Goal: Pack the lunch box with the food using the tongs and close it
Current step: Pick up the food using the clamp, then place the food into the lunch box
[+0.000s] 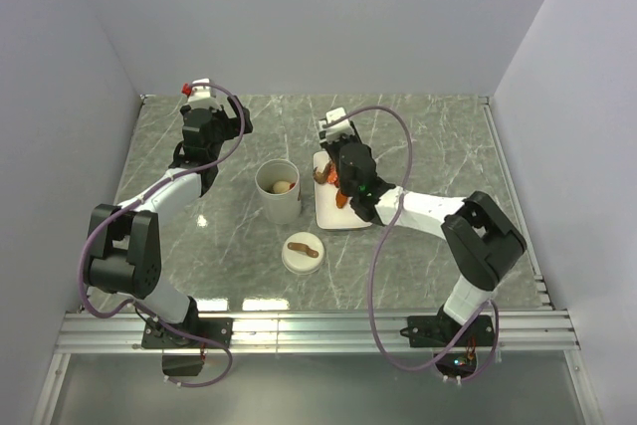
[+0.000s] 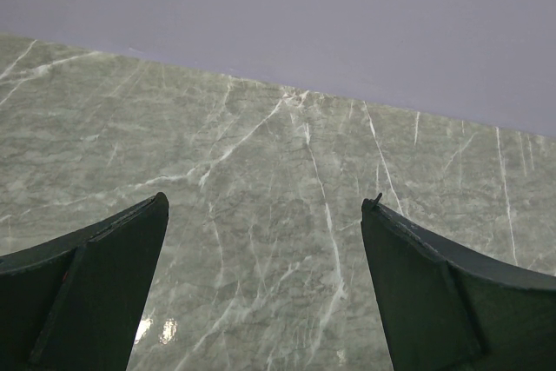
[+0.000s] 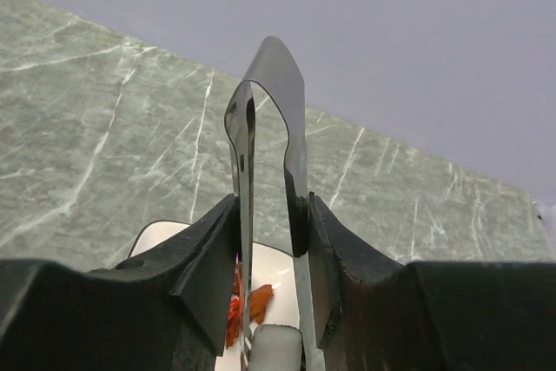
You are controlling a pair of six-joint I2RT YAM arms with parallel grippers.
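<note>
Right tool (image 3: 271, 219) clamps both arms of tongs (image 3: 271, 119) above food (image 3: 250, 303) on plate (image 3: 161, 234). Thin, springy metal, probably slick, so squeeze gently. Left tool (image 2: 265, 232) is open and empty.

The top camera looks down from above and behind the arm bases (image 1: 189, 330) on the whole table (image 1: 438, 146). The left wrist camera sits close behind the left gripper (image 2: 267, 200), facing the back wall (image 2: 347, 23). The right one looks along the tongs (image 3: 274, 84); the plate (image 3: 161, 236) beneath them shows in the top view too.
</note>
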